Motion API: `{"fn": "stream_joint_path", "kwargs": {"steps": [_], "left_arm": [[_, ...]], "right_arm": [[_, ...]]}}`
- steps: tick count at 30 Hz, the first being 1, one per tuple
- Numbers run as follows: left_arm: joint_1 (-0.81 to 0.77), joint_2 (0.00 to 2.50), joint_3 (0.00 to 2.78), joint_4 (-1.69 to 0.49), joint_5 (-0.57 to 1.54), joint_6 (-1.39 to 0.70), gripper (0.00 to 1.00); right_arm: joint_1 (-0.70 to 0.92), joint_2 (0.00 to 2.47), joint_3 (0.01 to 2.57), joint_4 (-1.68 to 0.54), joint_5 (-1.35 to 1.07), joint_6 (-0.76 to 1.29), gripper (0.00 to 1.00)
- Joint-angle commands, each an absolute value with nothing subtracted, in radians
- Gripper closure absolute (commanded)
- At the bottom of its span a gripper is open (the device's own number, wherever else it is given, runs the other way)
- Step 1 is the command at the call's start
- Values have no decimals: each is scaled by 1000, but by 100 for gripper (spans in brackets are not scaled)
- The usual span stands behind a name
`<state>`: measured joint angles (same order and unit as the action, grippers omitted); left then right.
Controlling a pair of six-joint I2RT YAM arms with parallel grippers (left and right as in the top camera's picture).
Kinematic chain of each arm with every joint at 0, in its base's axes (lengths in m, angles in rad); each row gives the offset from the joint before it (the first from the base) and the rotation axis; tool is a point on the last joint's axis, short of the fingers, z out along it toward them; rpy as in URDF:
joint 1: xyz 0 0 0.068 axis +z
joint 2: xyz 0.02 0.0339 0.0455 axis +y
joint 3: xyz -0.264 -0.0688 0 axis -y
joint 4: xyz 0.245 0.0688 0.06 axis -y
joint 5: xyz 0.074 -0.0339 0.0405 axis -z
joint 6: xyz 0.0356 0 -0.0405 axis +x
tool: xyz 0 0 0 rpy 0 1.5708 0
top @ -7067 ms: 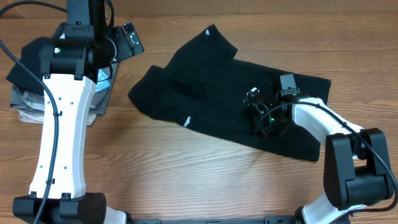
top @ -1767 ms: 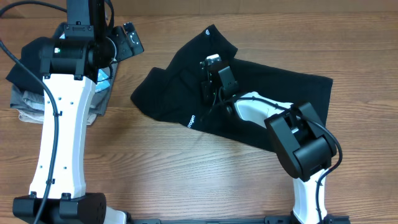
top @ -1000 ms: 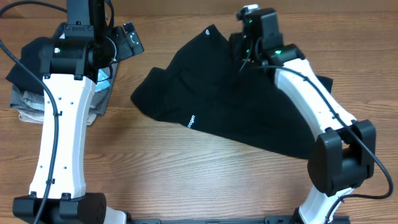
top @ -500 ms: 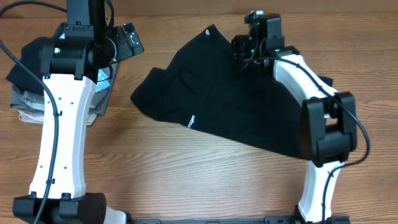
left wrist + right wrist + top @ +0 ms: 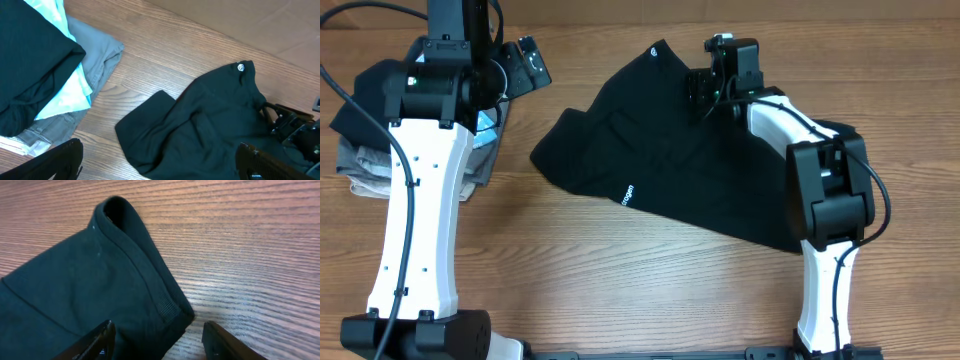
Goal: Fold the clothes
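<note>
On the wooden tabletop (image 5: 620, 285) the limp, light black T-shirt (image 5: 660, 160) should pinch easily at its stitched edge (image 5: 170, 309), just under my wide, empty right claw (image 5: 157, 336).

Count: one black T-shirt (image 5: 660, 170) on the table (image 5: 620, 280), one stack of folded garments (image 5: 358, 168) at its left edge. My left arm (image 5: 415, 210) and right arm (image 5: 830, 190) make two.

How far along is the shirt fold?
Barely begun. Done: nothing; the black T-shirt lies rumpled, unfolded on the table. In hand: the right end effector, open, straddles its far edge, not gripping. The left end effector hangs open near the garment pile. Left: every fold.
</note>
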<state>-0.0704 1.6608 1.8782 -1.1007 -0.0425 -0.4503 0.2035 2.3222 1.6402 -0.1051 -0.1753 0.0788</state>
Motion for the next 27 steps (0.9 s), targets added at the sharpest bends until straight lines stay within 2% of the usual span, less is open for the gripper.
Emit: {"fn": "stream_joint_path", "kwargs": {"steps": [1,8,27], "left_arm": [[-72,1666,1879,-1100,-59,-450,0],[-72,1666,1879,-1100,-59,-450,0],[-72,1666,1879,-1100,-59,-450,0]], "right_arm": [[208,2346,1656,-85,-166,83,40],[209,2385,1656,-30,-167,158,39],[230,2385,1656,-2,-151,162,45]]}}
